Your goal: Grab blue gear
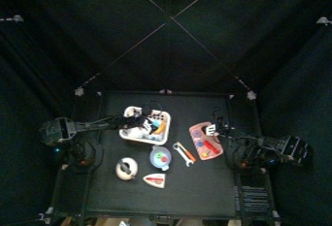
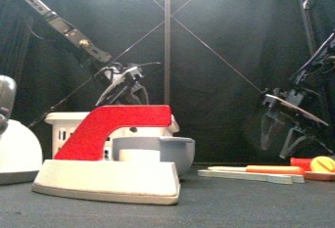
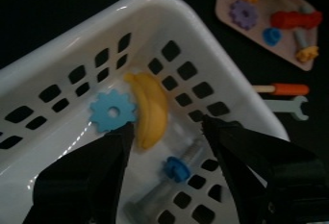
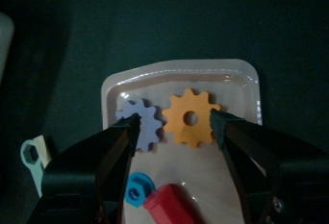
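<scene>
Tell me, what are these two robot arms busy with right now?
The left gripper hangs open over the white slotted plastic basket, above a small blue plastic gear lying beside a yellow banana-shaped piece. Nothing is grabbed yet. The right gripper hovers open over a pinkish tray of gears.

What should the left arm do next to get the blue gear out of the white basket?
Probably lower the left gripper straight into the white basket and shift toward the blue gear. Its jaws stand open above the basket floor, and the gear lies free beside the yellow banana-shaped piece, off-centre from the gap.
</scene>
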Controlling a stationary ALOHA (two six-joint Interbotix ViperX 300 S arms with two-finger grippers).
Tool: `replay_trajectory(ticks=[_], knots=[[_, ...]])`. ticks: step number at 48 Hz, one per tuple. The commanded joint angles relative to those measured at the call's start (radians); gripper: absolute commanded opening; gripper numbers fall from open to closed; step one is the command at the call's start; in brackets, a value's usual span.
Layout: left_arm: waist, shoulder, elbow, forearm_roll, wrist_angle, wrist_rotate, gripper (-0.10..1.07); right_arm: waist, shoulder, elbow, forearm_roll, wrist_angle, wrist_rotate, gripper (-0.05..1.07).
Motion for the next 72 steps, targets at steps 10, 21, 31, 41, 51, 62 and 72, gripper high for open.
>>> replay_trajectory(ticks=[10,21,31,41,51,62,72], knots=[[0.015,0.044,-0.166,0.114,0.216,-0.060,0.93,0.017,0.025,-0.018,-0.002,-0.008,-0.002,0.92],[0.009,0.074,-0.247,0.431,0.414,-0.367,0.93,0.035,0.052,-0.031,-0.002,-0.020,-0.002,0.92],[-0.028,0.106,-0.265,0.609,0.434,-0.629,0.94,0.041,0.072,-0.037,-0.009,-0.026,-0.002,0.92],[-0.028,0.149,-0.284,0.561,0.402,-0.698,0.95,0.052,0.084,-0.041,-0.023,-0.028,-0.002,0.92],[-0.031,0.192,-0.307,0.485,0.399,-0.704,0.95,0.067,0.104,-0.043,-0.025,-0.028,-0.002,0.92],[-0.026,0.241,-0.333,0.462,0.400,-0.707,0.95,0.087,0.127,-0.049,-0.025,-0.029,-0.002,0.92],[-0.026,0.267,-0.337,0.457,0.407,-0.707,0.95,0.106,0.144,-0.061,-0.037,-0.029,-0.002,0.92]])
